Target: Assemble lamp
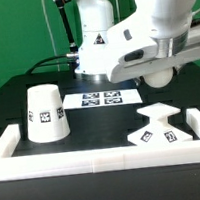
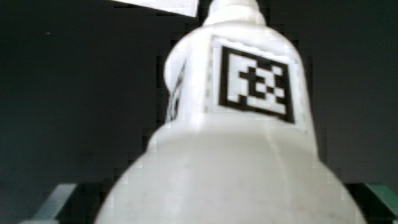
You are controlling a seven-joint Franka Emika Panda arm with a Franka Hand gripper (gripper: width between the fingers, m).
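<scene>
The round bulb [image 1: 157, 78] hangs in my gripper [image 1: 157, 65] above the table, a little above and behind the flat square base [image 1: 159, 124]. In the wrist view the bulb [image 2: 222, 130] fills the picture, its neck and a square tag pointing away, with dark fingers [image 2: 64, 203] at both sides of its round end. The gripper [image 2: 217, 216] is shut on the bulb. The tapered shade [image 1: 45, 114] stands mouth down at the exterior view's left, apart from the other parts.
The marker board [image 1: 100, 97] lies on the black table behind the middle. A low white wall [image 1: 94, 156] runs along the front and up both sides. The arm's white body [image 1: 107, 42] stands behind the marker board.
</scene>
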